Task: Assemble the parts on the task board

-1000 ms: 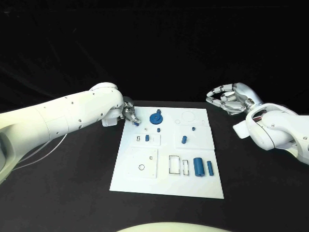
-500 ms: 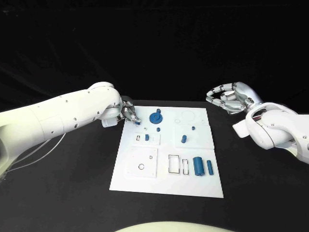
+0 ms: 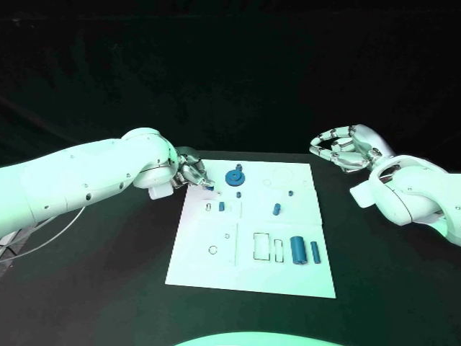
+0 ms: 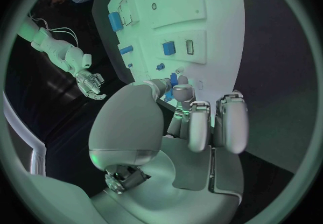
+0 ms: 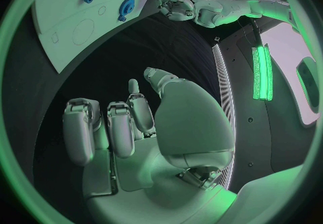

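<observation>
Lying on black table (image 3: 106,288): white task board (image 3: 293,277); left hand (image 3: 194,174) pinching small blue part (image 4: 174,78); right hand (image 3: 341,148) curled, empty.

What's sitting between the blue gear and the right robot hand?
In the head view, between the blue gear and the right robot hand lie a bare circular recess on the task board, then black table.
</observation>
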You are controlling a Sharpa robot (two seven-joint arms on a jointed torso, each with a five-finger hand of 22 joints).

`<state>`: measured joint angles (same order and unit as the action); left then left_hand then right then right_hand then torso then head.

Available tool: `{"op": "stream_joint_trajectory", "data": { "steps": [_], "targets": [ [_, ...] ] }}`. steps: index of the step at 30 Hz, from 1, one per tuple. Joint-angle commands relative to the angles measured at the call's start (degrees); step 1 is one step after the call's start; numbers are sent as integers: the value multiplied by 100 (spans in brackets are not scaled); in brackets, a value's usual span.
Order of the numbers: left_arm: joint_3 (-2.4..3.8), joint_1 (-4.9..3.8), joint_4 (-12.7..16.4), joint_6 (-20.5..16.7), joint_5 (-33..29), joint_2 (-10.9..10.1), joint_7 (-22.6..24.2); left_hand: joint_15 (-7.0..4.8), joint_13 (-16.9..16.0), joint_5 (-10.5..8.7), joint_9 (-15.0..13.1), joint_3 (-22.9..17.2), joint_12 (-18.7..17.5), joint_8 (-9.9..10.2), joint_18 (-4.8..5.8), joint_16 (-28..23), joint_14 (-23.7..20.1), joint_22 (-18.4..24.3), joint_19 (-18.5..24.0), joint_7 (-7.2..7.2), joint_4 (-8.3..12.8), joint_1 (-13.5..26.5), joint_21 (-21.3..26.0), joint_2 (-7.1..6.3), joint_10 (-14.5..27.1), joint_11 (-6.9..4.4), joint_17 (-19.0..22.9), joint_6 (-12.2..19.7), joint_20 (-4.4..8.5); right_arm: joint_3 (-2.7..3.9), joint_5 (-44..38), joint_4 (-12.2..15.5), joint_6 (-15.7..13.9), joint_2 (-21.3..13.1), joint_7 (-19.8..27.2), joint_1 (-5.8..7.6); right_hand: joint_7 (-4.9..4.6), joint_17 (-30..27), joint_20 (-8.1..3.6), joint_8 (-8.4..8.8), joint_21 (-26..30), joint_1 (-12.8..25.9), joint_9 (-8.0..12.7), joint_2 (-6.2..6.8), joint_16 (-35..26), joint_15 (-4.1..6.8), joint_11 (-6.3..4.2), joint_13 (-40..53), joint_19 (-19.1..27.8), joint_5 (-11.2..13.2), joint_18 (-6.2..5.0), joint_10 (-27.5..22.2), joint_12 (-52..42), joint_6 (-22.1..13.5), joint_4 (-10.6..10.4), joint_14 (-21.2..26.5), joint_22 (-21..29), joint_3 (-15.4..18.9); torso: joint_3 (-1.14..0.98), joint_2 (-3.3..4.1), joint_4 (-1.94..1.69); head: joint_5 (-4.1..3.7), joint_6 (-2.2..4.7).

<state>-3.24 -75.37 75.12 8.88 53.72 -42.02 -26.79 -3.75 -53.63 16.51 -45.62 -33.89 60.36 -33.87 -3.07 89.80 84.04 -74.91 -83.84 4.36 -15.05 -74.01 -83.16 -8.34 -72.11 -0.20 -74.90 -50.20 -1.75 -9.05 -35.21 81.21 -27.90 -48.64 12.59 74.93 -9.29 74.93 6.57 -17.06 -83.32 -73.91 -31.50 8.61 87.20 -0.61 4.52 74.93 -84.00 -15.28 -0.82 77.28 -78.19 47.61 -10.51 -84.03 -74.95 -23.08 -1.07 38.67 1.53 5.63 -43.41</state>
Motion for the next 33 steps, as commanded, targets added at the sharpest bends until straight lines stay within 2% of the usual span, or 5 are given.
{"op": "stream_joint_trajectory", "data": {
  "steps": [1,12,17,23,33],
  "targets": [
    [-12,18,179,-271,161,-86,157,6,-30,29,-14,-845,49,-47,44,20,596,-396,-62,-23,818,32,-36,-35,-69,-9,-1510,-36,-6,-2,-36,-2,71,5,7,-5,-3,627,-15,-32,22,-3,-6,-12,-24,30,-4,139,-126,-24,-114,13,19,-41,7,-374,-973,-36,5,-5,-3,25,-5],
    [-75,161,377,-306,739,-170,116,-31,-283,66,-44,-1183,300,-153,62,20,596,-480,-106,-71,954,229,-84,-218,-269,-54,-1510,-137,25,-5,-36,-7,80,9,13,-25,-3,627,-15,-32,22,-3,-6,-12,-24,30,-4,139,-126,-24,-114,13,19,-41,7,-374,-973,-36,11,3,9,49,-4],
    [-104,210,427,-224,891,-169,2,-40,-342,71,-52,-1275,358,-182,70,20,596,-514,-124,-81,984,291,-104,-254,-312,-65,-1510,-155,34,-5,-36,-5,80,4,14,-32,-3,627,-15,-32,22,-3,-6,-12,-24,30,-4,139,-126,-24,-114,13,19,-41,7,-374,-973,-36,5,10,13,48,-13],
    [-126,234,505,-78,978,-174,-121,-54,-474,93,-73,-1366,483,-241,79,20,596,-557,-145,-106,1014,402,-130,-311,-401,-84,-1510,-199,45,-6,-36,0,79,-4,14,-35,-3,627,-15,-32,22,-3,-6,-12,-24,30,-4,139,-126,-24,-114,13,19,-41,7,-374,-973,-36,1,11,2,50,-26],
    [-143,259,616,-51,1053,-173,-258,-71,-569,100,-92,-1424,575,-294,94,20,596,-623,-178,-131,1036,486,-169,-343,-469,-105,-1510,-232,57,-6,-36,3,79,-10,19,-37,-3,627,-15,-32,22,-3,-6,-12,-24,30,-4,139,-126,-24,-114,13,19,-41,7,-374,-973,-36,2,2,10,64,-29]
  ]
}}
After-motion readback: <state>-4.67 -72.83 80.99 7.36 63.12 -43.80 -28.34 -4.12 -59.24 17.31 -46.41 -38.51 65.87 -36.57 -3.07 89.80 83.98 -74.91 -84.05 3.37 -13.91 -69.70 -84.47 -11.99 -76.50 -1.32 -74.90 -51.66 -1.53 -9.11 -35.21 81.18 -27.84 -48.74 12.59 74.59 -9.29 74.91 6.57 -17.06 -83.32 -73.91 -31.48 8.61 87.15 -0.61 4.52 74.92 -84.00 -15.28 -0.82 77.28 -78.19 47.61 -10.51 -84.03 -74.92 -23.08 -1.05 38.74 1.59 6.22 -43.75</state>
